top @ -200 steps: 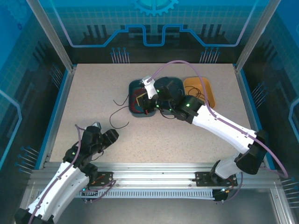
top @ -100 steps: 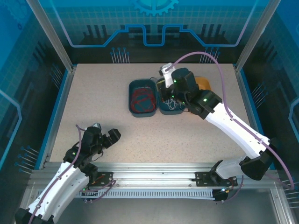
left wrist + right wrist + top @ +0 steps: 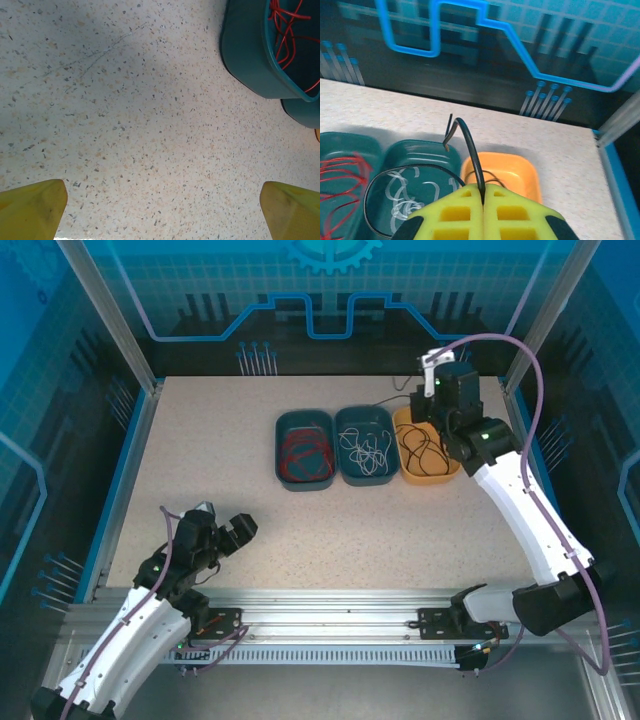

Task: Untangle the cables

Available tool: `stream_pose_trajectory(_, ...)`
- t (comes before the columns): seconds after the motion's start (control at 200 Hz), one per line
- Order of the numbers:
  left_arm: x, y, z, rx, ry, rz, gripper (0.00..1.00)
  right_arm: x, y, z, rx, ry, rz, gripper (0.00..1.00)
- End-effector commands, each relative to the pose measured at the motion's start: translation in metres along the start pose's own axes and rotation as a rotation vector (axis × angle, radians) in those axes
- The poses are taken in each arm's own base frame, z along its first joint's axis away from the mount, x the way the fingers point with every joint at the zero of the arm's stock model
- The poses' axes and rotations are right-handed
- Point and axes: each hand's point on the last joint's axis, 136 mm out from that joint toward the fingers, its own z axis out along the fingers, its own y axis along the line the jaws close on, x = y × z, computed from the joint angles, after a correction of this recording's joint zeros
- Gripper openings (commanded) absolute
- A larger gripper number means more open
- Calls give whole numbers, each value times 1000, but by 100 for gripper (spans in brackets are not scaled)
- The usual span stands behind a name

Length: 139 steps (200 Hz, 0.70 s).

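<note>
OK, left gripper [image 3: 233, 531] hangs over bare table [image 3: 200, 440] at near left, jaws spread wide, nothing in them; red cables [image 3: 305, 452] lie in the left teal tray [image 3: 281, 432], white cables [image 3: 365, 448] in the middle teal tray [image 3: 340, 420]. Our right gripper [image 3: 484, 192] is pinched tight on a black cable [image 3: 470, 145], raised above the orange tray [image 3: 522, 167], one loop hanging over the middle tray. We judge this the last sort step: next we lower and release so the whole strand lands in orange, clear of the white ones.
</note>
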Motion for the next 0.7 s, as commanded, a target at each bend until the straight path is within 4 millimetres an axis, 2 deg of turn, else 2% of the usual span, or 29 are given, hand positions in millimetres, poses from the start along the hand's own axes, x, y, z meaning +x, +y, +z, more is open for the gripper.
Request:
stream_pose_trajectory(0.0,-6,-2,-6,-9,-21,23,99,10,-21,18,71,25,-24,2)
stream_pose_trajectory(0.16,-5,-1,-7,-14,-17,23,99,28,-53,37,186,78,-36,1)
stream_pose_trajectory(0.425,-3,4,-6,-28,-17,20,99,45,-83,51,250,122,-52,1)
stream_pose_trajectory(0.69,-5,3,-6,-26,-22,15,99,63,-87,66,237,172,-71,1)
